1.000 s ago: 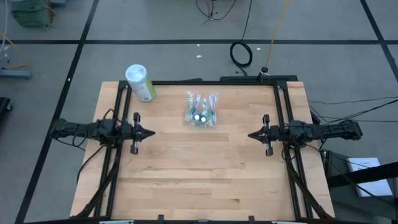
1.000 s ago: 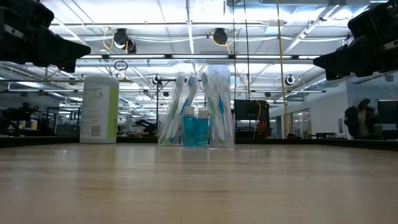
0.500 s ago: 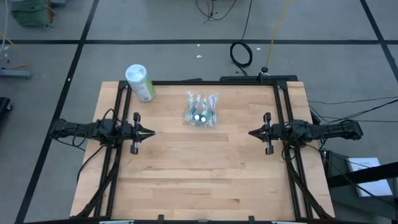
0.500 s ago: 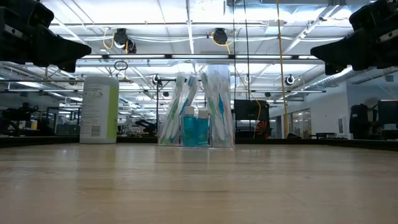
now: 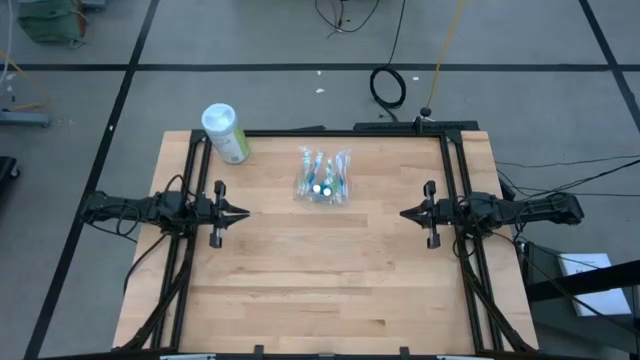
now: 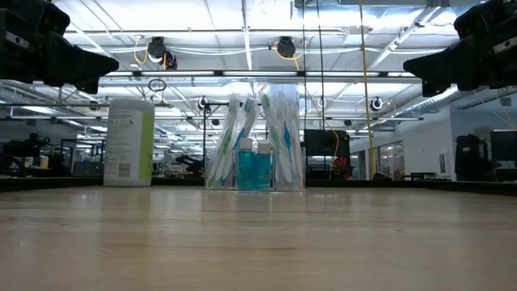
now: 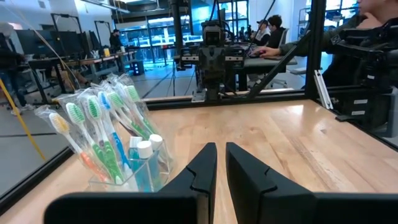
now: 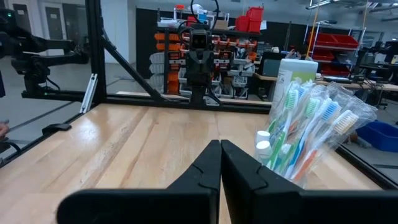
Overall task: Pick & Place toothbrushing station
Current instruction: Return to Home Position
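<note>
The toothbrushing station (image 5: 322, 178) stands on the desk (image 5: 320, 290) toward its far edge, about midway between left and right, holding wrapped toothbrushes (image 7: 99, 124) upright around two blue mouthwash bottles (image 6: 253, 166). A pale-green cylinder (image 5: 224, 132) with a white lid stands apart at the far left corner. The left pincer (image 5: 243, 213) hovers at the left side with only a thin slit between its fingers, while the right pincer (image 5: 404, 215) hovers at the right side with fingers pressed together, both empty and well apart from the station.
</note>
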